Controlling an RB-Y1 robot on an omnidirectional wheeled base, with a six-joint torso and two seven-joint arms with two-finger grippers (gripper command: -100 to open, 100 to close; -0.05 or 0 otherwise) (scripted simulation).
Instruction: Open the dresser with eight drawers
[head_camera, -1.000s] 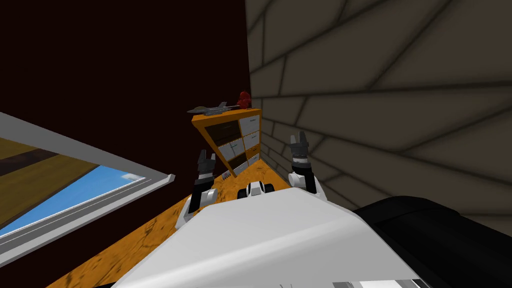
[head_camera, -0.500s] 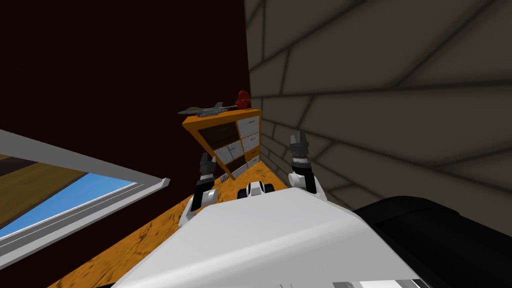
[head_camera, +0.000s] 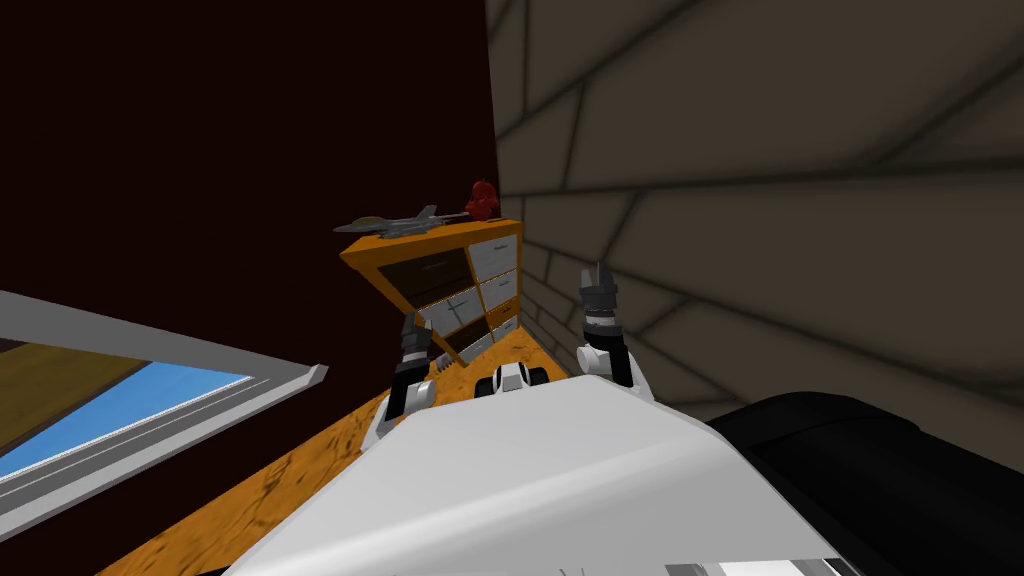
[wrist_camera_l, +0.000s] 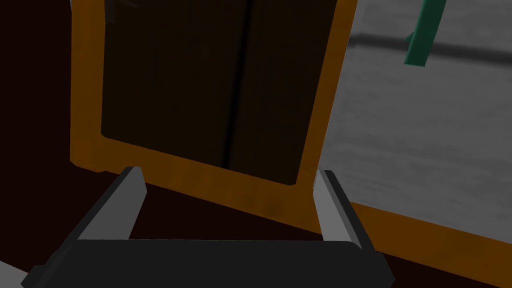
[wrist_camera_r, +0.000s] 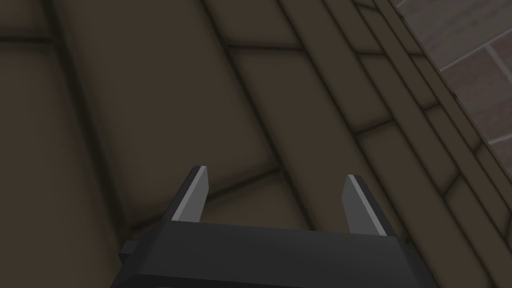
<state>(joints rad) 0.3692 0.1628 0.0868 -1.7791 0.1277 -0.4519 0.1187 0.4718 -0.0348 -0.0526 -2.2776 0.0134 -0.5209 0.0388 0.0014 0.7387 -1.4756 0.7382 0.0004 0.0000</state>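
1. where the dark red wall runs down at the far left, a grey-framed window shows blue.
2. the left gripper hangs just in front of the dresser's lower left side. its two thin fingers are spread wide, with nothing between them.
3. the orange-framed dresser, with white drawer fronts and dark panels, stands on the orange wooden floor, in the corner between the dark red wall and the tiled wall. ahead of the left gripper, one dark brown panel sits beside a pale grey drawer front with a green handle.
4. a grey toy jet sits at the left edge of the dresser's top, and a small dark red figure at its right back corner.
5. the right gripper is raised before the grey-brown tiled wall, to the right of the dresser, its blades apart and empty.
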